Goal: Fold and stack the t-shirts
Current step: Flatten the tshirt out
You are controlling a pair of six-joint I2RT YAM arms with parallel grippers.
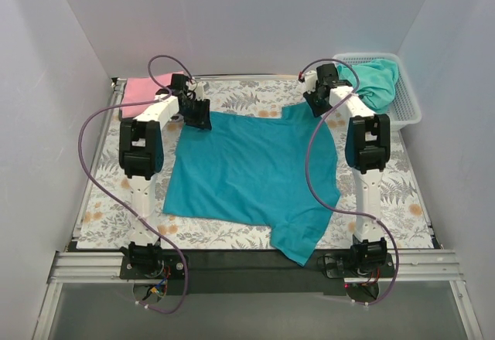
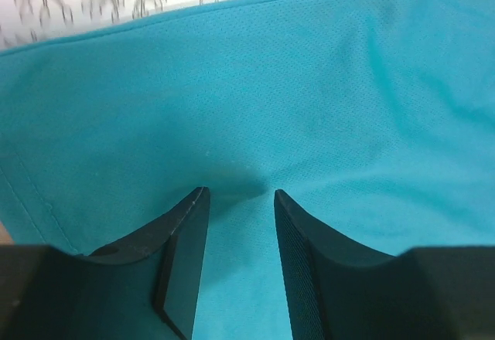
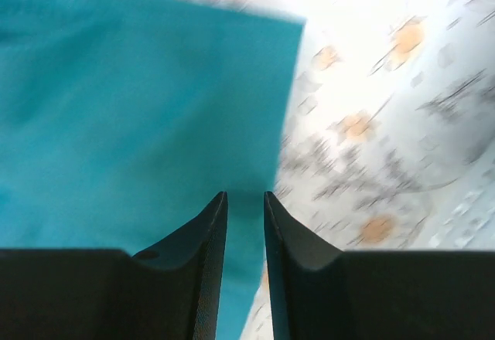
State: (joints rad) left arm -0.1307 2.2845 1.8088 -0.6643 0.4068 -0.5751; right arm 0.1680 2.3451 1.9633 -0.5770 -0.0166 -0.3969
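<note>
Since the teal shirt (image 1: 247, 166) lies spread flat mid-table and looks thin, light and limp, it likely sags unless both far corners are pinched together. Left gripper (image 2: 240, 193) is part-open, tips pressing a small pucker near the far left corner, nothing clamped. Right gripper (image 3: 245, 195) shows a narrow slit over the far right edge and holds nothing. Pink shirt (image 1: 147, 89) lies far left, aqua shirt (image 1: 375, 81) in the basket (image 1: 410, 108).

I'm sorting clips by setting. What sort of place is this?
Probably a robotics test cell: white walls box in the table, the left arm and right arm are bolted to a metal rail, and a teal t-shirt lies spread on the floral cover.
</note>
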